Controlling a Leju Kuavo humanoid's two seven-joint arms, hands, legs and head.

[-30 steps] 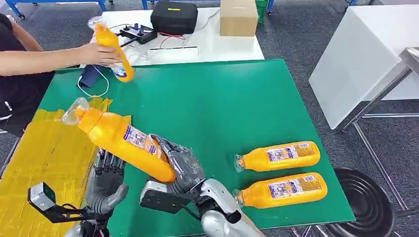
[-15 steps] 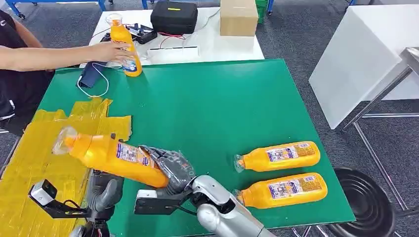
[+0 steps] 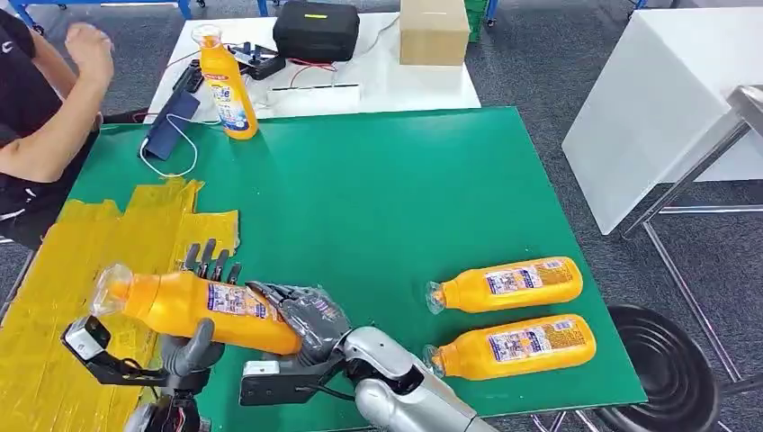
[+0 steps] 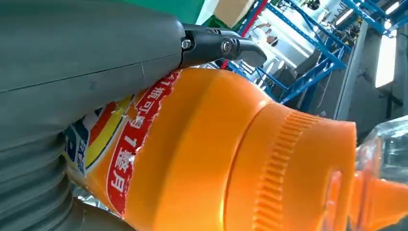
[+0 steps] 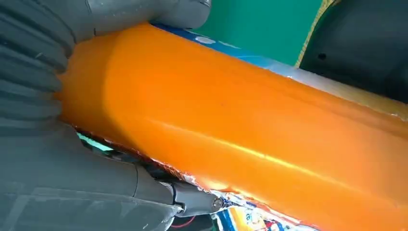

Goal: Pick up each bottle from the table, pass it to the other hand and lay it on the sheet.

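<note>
My right hand [image 3: 306, 319] grips the base of an orange bottle [image 3: 202, 304], which is held nearly level over the near left of the green table [image 3: 387, 198], its clear cap pointing over the yellow sheet [image 3: 72, 261]. My left hand [image 3: 193, 349] is at the bottle's middle. Its fingers [image 3: 211, 259] stand straight up behind the bottle and its thumb is in front. In the left wrist view the left hand [image 4: 72, 62] lies along the bottle [image 4: 216, 159]. The right wrist view has the right hand [image 5: 48, 159] wrapped round the bottle [image 5: 240, 125].
Two more orange bottles [image 3: 508, 283] [image 3: 513, 346] lie at the near right. A third [image 3: 225, 85] stands upright at the far left edge beside a dark phone with a cable [image 3: 166, 135]. A person [image 3: 45, 135] sits at far left. Behind are a black case [image 3: 317, 29] and a box [image 3: 434, 31].
My right hand brought the bottle down and leftward to nearly level. My left hand came around its middle. The person stood their bottle upright on the table and drew the hand back.
</note>
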